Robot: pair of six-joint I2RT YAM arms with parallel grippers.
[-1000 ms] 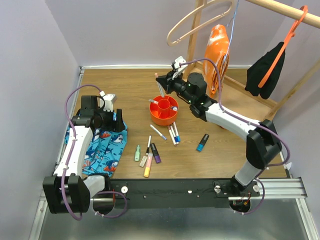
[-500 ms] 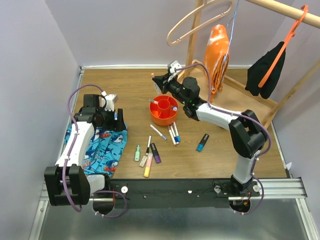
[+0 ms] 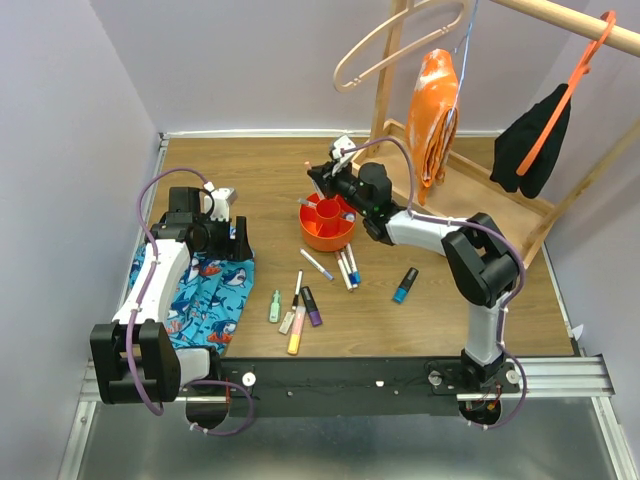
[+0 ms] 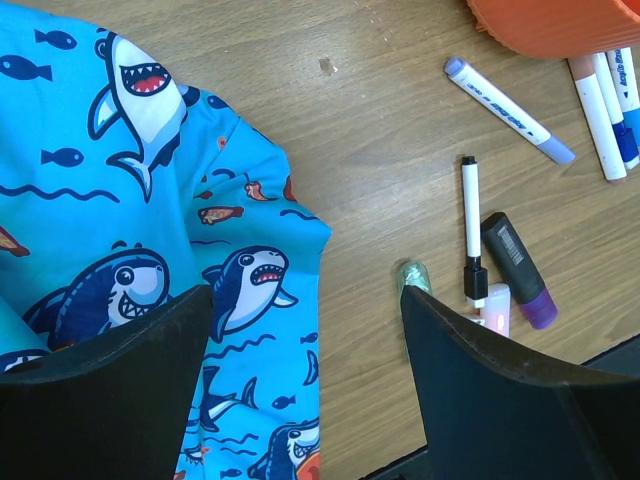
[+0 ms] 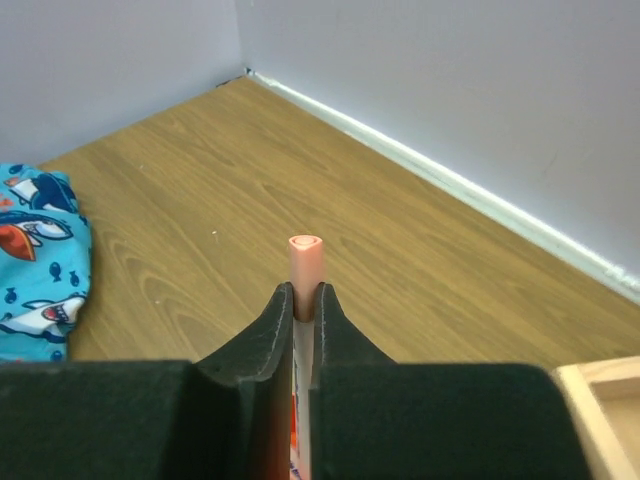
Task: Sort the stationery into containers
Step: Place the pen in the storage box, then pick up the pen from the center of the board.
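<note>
wood-grain tabletop (image 3: 250, 180) is filling most of the top view, w/ lilac walls (image 3: 90, 80) closing it in. i'm seeing the right gripper (image 5: 305, 295) pinching a pink-tipped marker (image 5: 306, 250) btwn pressed-together fingers, pink end sticking out past the tips. from above it's hanging over the far-left rim of the red-orange bowl (image 3: 322, 238). left gripper (image 3: 237, 238) is hovering w/ fingers spread wide and nothing btwn them, over the edge of the blue shark cloth (image 4: 120, 200). other stationery is lying loose on the near side of the bowl: lilac-capped white marker (image 4: 510, 110), thin black-capped pen (image 4: 470, 215), purple highlighter (image 4: 518, 270), pale green one (image 4: 413, 275) just beside, and a teal marker (image 3: 405, 285) off to the right.
</note>
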